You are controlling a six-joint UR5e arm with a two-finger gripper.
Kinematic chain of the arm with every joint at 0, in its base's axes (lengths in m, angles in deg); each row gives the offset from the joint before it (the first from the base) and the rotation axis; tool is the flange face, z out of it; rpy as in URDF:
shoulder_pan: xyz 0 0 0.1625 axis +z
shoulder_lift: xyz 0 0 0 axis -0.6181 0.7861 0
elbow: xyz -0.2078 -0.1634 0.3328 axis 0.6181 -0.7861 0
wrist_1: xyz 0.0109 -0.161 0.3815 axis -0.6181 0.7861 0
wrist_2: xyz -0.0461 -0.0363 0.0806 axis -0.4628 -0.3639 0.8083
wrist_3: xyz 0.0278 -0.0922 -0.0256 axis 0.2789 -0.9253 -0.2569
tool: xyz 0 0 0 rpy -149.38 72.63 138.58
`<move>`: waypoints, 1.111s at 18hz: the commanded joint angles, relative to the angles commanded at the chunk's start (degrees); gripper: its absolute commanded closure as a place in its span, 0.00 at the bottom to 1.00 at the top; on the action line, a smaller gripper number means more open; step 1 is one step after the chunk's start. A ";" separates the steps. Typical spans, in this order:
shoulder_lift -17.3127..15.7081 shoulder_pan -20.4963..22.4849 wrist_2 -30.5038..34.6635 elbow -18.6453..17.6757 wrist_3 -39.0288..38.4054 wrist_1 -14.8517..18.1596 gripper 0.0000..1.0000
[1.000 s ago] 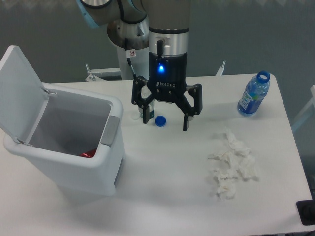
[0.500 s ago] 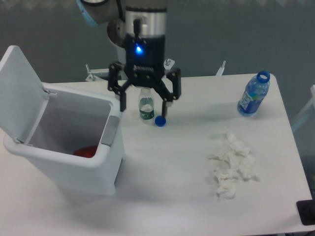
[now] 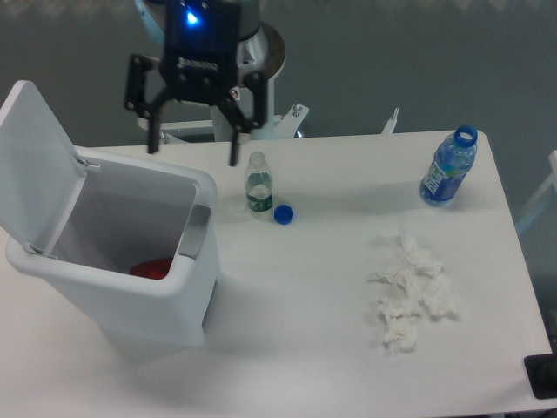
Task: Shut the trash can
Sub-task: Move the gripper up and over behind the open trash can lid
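The trash can is a large white bin at the left of the table, with its flat lid swung up and back on the left side. A grey latch tab sits on its right rim, and something red lies inside. My gripper hangs open above the bin's far right corner, fingers spread wide with nothing between them, and it touches neither lid nor rim.
A small clear bottle stands just right of the bin with a blue cap beside it. A blue water bottle stands at the far right. Crumpled white tissues lie at the right front.
The gripper has travelled left and upward, from over the small bottle and cap to above the bin's far right corner, staying open. The small bottle is now uncovered.
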 joint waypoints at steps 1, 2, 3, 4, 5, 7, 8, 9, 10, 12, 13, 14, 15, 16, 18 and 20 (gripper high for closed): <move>-0.70 -0.88 -0.27 0.00 -0.53 0.00 0.00; -1.23 -1.49 -0.62 0.00 -0.88 -0.09 0.00; -1.93 -2.11 -1.23 0.00 -0.97 -0.09 0.00; -2.46 -2.99 -1.84 -0.35 -0.97 -0.09 0.00; -2.90 -3.60 -2.29 -0.18 -1.06 -0.09 0.00; -4.13 -4.83 -3.34 -0.18 -1.41 -0.09 0.00; -4.66 -5.62 -3.61 -0.18 -1.41 0.00 0.00; -5.10 -6.50 -3.69 -0.44 -1.41 0.00 0.00; -5.28 -7.38 -3.70 -0.53 -1.41 0.00 0.00; -5.28 -9.49 -4.31 -0.62 -1.41 0.00 0.00; -5.19 -10.28 -5.09 -0.70 -1.41 0.00 0.00; -5.10 -10.99 -5.89 -0.88 -1.41 0.00 0.00; -4.93 -11.43 -6.94 -1.14 -1.33 0.00 0.00; -4.75 -11.95 -8.25 -1.14 -1.24 -0.09 0.00; -4.66 -12.57 -11.24 -1.06 -1.15 -0.18 0.00; -4.66 -13.01 -13.88 -0.97 -1.15 -0.18 0.00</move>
